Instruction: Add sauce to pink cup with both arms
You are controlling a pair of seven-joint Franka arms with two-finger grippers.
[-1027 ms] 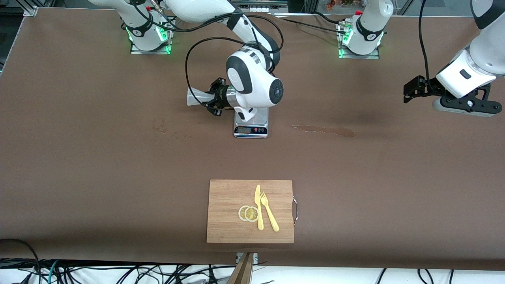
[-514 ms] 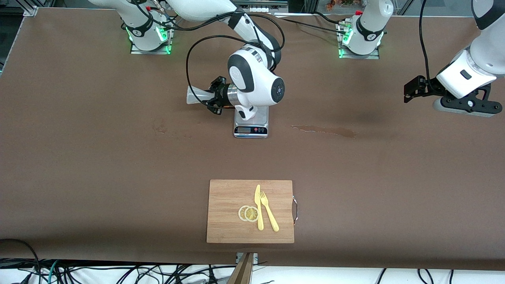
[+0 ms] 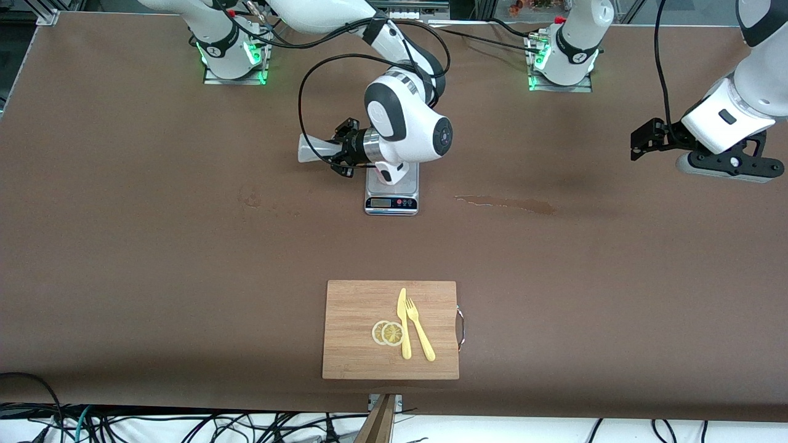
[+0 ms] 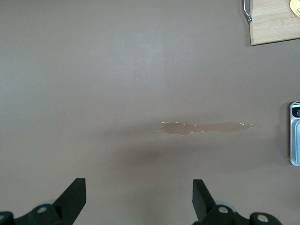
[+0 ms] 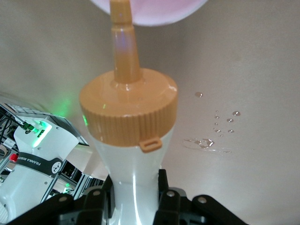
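Right hand (image 5: 133,197) pinched the sauce (image 5: 129,126), nozzle tipped at the pink cup (image 5: 154,11). Left hand (image 4: 139,197) waited, spread wide.

A wide table (image 3: 123,246) covered in matte brown sheeting fills nearly the whole front view, lit evenly from above with soft shadows. A darker smear (image 3: 505,204) stains the covering toward the left arm's end, and a fainter mark (image 3: 251,198) lies toward the right arm's end. Along the edge nearest the front camera, a tangle of black cables (image 3: 184,427) lies on a pale floor, beside what may be a wooden strut (image 3: 381,421). Past the table's top edge, metal framing (image 3: 49,15) and dim, cluttered shelving show, too dark to read clearly.
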